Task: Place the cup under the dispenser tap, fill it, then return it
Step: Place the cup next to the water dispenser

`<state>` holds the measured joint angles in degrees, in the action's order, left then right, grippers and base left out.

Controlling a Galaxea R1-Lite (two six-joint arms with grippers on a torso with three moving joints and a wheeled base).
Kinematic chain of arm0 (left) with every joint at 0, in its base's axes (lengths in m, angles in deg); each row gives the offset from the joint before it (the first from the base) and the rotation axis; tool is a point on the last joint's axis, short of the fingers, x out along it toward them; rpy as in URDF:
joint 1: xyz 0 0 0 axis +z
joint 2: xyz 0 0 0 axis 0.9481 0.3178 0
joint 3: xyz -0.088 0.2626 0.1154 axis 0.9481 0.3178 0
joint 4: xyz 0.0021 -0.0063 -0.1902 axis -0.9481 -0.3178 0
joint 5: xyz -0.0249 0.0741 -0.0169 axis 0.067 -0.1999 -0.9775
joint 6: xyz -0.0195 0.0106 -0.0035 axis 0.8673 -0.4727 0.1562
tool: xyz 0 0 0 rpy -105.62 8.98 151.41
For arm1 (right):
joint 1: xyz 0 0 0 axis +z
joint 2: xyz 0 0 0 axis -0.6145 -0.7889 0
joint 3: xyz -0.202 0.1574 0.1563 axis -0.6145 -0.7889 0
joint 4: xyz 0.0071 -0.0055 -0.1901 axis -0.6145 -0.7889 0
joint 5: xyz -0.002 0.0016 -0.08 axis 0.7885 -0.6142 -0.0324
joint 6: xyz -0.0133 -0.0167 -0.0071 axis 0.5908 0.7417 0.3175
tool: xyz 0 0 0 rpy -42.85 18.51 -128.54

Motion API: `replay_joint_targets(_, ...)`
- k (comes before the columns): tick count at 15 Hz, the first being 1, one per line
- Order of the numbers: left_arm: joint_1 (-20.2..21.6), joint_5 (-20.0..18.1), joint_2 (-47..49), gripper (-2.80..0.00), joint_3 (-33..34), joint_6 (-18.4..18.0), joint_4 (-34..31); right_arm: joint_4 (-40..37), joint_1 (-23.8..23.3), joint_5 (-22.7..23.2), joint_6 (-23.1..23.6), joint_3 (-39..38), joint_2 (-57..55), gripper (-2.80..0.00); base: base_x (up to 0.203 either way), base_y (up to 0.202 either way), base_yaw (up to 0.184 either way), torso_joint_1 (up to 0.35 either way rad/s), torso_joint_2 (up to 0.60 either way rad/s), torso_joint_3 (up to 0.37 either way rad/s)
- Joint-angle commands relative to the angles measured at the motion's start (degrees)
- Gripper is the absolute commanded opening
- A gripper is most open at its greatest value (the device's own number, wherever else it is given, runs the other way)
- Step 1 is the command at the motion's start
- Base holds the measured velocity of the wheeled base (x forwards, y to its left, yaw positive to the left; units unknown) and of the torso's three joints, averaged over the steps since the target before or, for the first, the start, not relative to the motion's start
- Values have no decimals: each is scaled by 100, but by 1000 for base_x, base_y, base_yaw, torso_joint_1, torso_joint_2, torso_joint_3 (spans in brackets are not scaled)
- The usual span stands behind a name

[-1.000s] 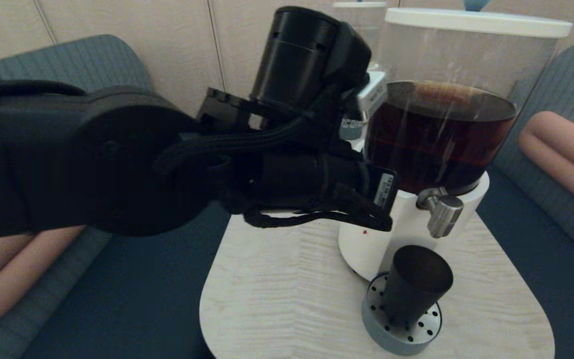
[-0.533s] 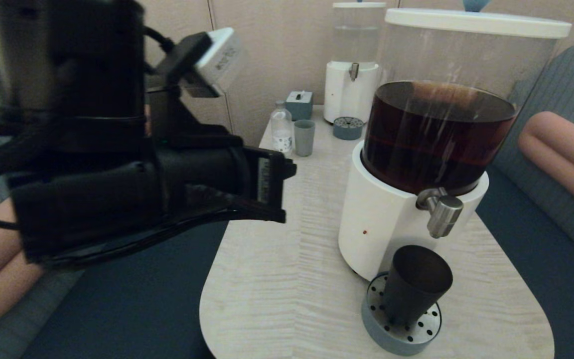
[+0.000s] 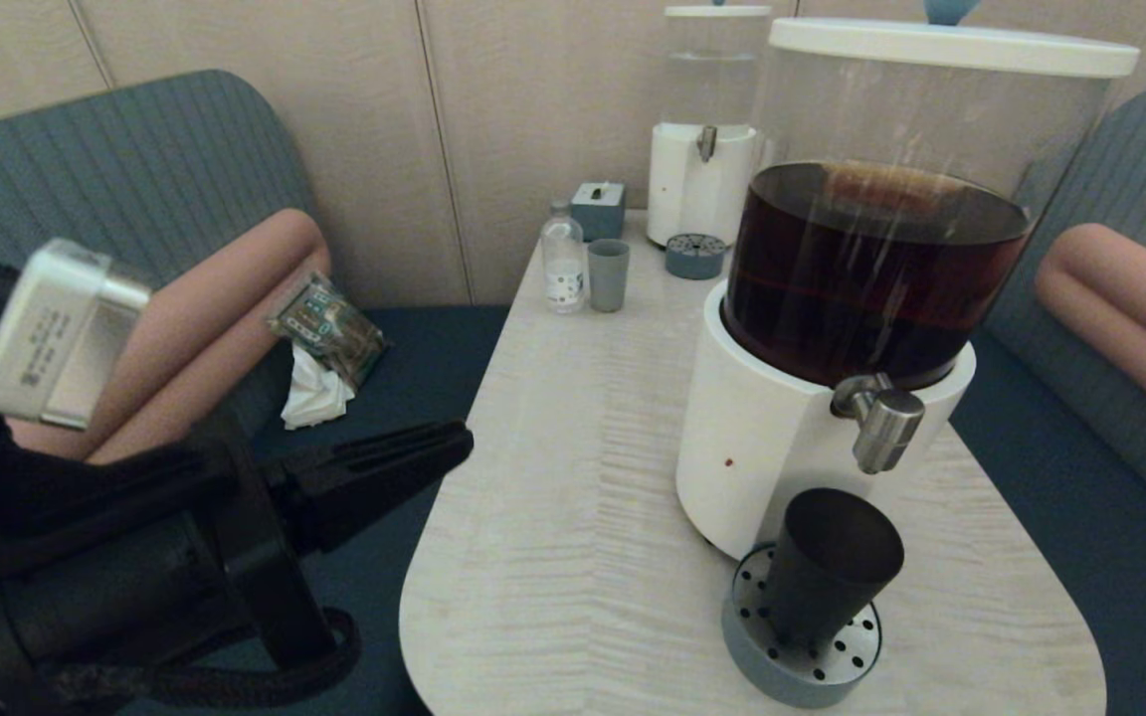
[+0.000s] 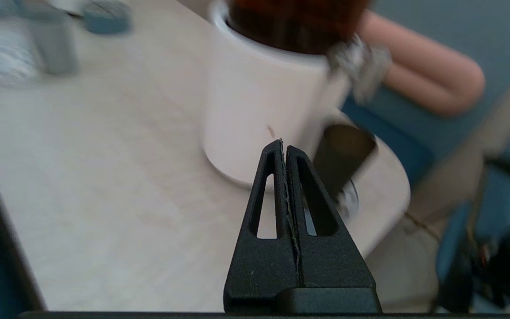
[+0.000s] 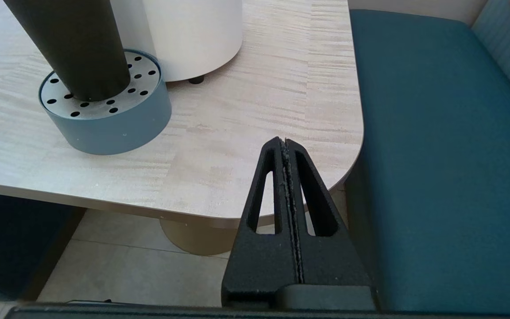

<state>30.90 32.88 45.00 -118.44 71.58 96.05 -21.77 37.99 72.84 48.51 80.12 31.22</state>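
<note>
The matte black cup (image 3: 827,567) (image 5: 71,48) (image 4: 341,161) stands upright on the grey-blue perforated drip tray (image 3: 767,671) (image 5: 104,126), right below the brushed-silver dispenser tap (image 3: 876,418) (image 4: 361,66) of the big white-based dispenser (image 3: 762,452) holding dark brown liquid. My left gripper (image 3: 459,443) (image 4: 283,144) is shut and empty, hanging off the table's left edge, well away from the cup. My right gripper (image 5: 283,142) is shut and empty too, low by the table's near right corner.
At the back of the pale wooden table (image 3: 573,517) stand a clear-liquid dispenser (image 3: 702,129), a small bottle (image 3: 563,259), a grey-blue tumbler (image 3: 608,275) and a small box (image 3: 598,206). Blue benches with pink cushions (image 3: 1125,308) flank the table; a packet (image 3: 324,323) lies on the left bench.
My left arm has swung down and to the left, out from in front of the dispenser, uncovering the table's far end. The cup and tap have stayed put.
</note>
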Motion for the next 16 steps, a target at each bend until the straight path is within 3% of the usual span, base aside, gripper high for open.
replay_joint_targets(1, 20, -500, 584, -280, 477, -6, 751, -1, 1, 4, -2, 0, -8, -280, 0, 0, 0, 0, 0, 0)
replay_joint_targets(2, 24, -741, 884, -280, 575, 3, 1153, -1, 1, 4, -2, 0, -8, -280, 0, 0, 0, 0, 0, 0)
replay_joint_targets(3, 27, -919, 1180, 0, 643, 8, 1527, -1, 1, 4, 7, 0, 1, -280, 0, 0, 0, 0, 0, 0)
replay_joint_targets(7, 32, -1259, 1971, 0, 642, 111, 2401, -1, 1, 4, -2, 0, -8, -280, 0, 0, 0, 0, 0, 0)
replay_joint_targets(10, 32, -1401, 2367, 0, 448, 145, 2454, -1, 1, 4, -2, 0, -5, -280, 0, 0, 0, 0, 0, 0)
replay_joint_targets(13, 32, -1854, 3036, 0, 256, 137, 2507, -1, 1, 4, 4, 0, -8, -280, 0, 0, 0, 0, 0, 0)
replay_joint_targets(16, 18, -1930, 3594, 0, 46, 10, 2652, -1, 1, 4, 3, 0, -5, -280, 0, 0, 0, 0, 0, 0)
